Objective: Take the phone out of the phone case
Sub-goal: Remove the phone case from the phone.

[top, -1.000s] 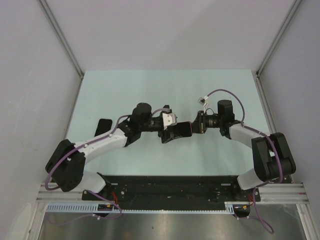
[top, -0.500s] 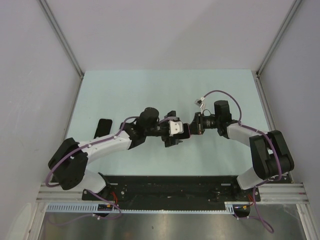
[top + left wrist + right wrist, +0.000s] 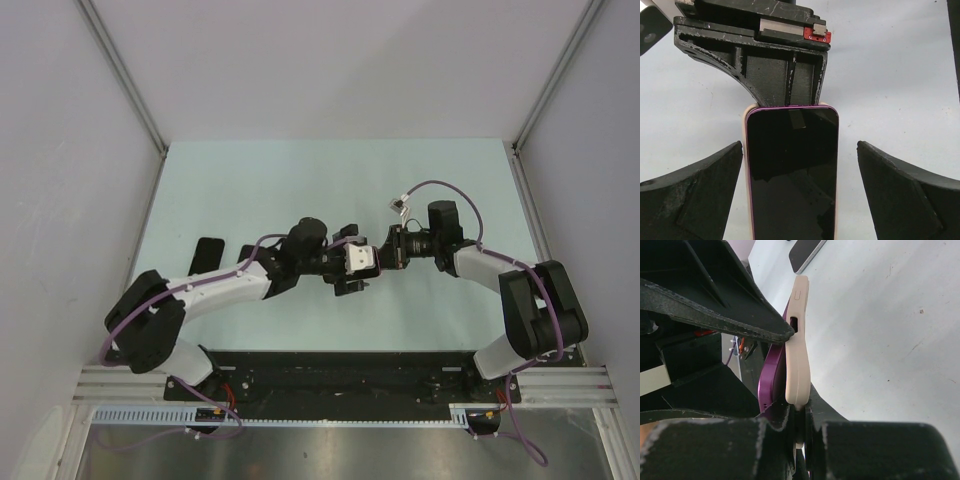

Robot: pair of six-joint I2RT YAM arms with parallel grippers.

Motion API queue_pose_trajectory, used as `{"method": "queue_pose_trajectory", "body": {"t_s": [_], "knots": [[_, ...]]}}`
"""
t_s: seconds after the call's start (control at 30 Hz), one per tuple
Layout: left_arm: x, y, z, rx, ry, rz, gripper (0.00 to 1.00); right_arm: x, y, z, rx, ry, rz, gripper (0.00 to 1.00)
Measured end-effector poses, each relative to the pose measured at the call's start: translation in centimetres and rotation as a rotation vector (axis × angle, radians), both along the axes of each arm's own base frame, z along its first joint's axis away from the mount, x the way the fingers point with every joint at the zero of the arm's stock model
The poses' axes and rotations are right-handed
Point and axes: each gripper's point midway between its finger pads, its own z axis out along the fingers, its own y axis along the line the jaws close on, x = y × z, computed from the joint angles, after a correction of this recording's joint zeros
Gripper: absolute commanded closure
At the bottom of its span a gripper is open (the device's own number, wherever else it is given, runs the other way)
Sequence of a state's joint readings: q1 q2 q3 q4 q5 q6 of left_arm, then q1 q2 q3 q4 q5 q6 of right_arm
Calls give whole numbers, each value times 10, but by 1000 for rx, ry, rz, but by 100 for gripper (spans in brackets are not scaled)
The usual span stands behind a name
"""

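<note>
Left gripper (image 3: 800, 145): fingers spread wide, flanking the phone, not gripping it | purple-edged black-screen phone (image 3: 792, 175): between those fingers, seemingly part-seated in pale cream soft case (image 3: 797, 355) | right gripper (image 3: 799, 412): just beyond, clamped on the case's end lip | advice: close squarely on phone's edges, not case lip, then draw grippers apart

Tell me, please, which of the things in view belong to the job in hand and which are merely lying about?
Part of the job:
- phone, purple-edged
- phone case, cream, pinched at one end by the shut right gripper
- left gripper, open, a finger on either side of the phone

Lying about:
- flat black slab on the table, left of the left arm
</note>
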State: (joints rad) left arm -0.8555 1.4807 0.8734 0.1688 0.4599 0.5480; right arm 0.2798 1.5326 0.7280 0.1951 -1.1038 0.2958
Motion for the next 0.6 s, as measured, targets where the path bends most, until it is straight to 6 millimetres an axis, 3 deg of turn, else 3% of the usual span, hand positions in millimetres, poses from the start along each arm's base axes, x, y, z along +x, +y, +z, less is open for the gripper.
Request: {"method": "queue_pose_trajectory", "body": {"t_s": [0.6], "knots": [[7, -2, -10, 34, 2, 53, 2, -1, 1, 0, 0, 4, 3, 100]]}}
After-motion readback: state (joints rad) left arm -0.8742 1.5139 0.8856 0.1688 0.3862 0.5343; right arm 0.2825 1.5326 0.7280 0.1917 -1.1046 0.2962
